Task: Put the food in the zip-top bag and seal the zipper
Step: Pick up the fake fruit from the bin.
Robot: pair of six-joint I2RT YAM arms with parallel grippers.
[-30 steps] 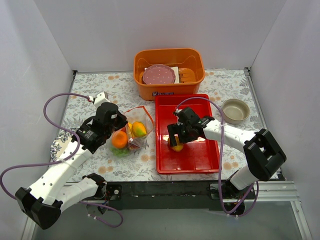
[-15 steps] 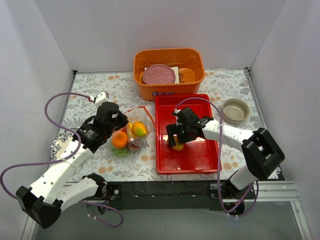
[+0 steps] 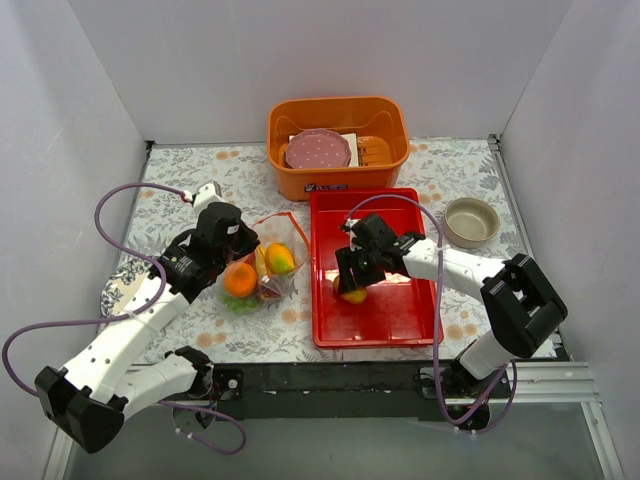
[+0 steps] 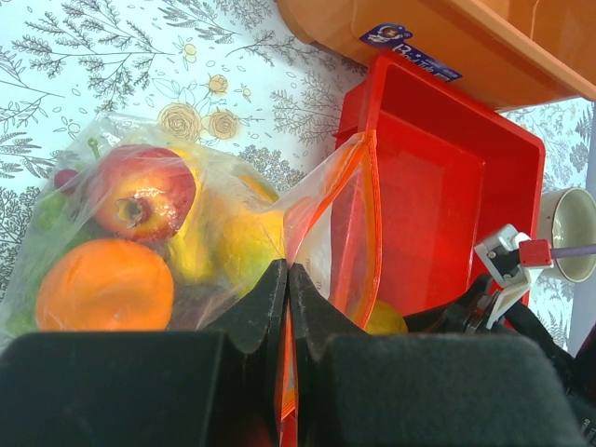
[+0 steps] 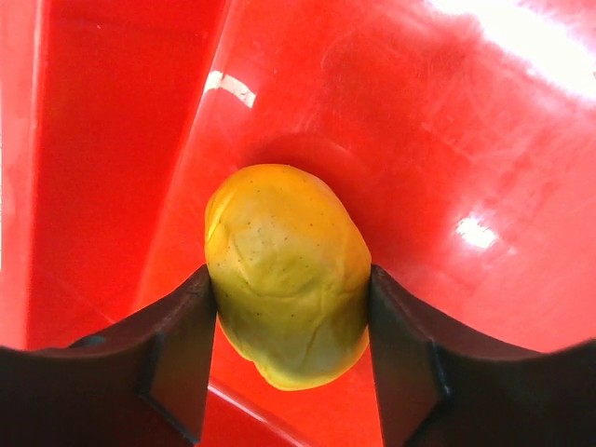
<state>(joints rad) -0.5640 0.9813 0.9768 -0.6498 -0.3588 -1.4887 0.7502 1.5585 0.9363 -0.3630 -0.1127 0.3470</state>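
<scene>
The zip-top bag [image 4: 112, 154] lies on the flowered cloth left of the red tray [image 3: 390, 312], its mouth gaping toward the tray. Inside it are an orange [image 4: 102, 284], a red piece [image 4: 140, 191] and a yellow mango [image 4: 237, 244]. My left gripper [image 4: 288, 275] is shut on the bag's mouth edge, pinching the orange-red zipper [image 4: 372, 209]. In the top view the left gripper [image 3: 252, 234] sits at the bag [image 3: 272, 262]. Another yellow mango [image 5: 284, 270] rests on the tray floor. My right gripper [image 5: 289, 321] is shut on it, both pads touching its sides; the right gripper [image 3: 352, 290] shows mid-tray.
An orange bin [image 3: 338, 103] at the back holds a pink plate [image 3: 317, 150]. A beige bowl [image 3: 471, 220] stands right of the tray. White walls close in both sides.
The right gripper's jaws have closed in from wide open until they touch the mango on the tray. The left arm has shifted slightly, still pinching the bag.
</scene>
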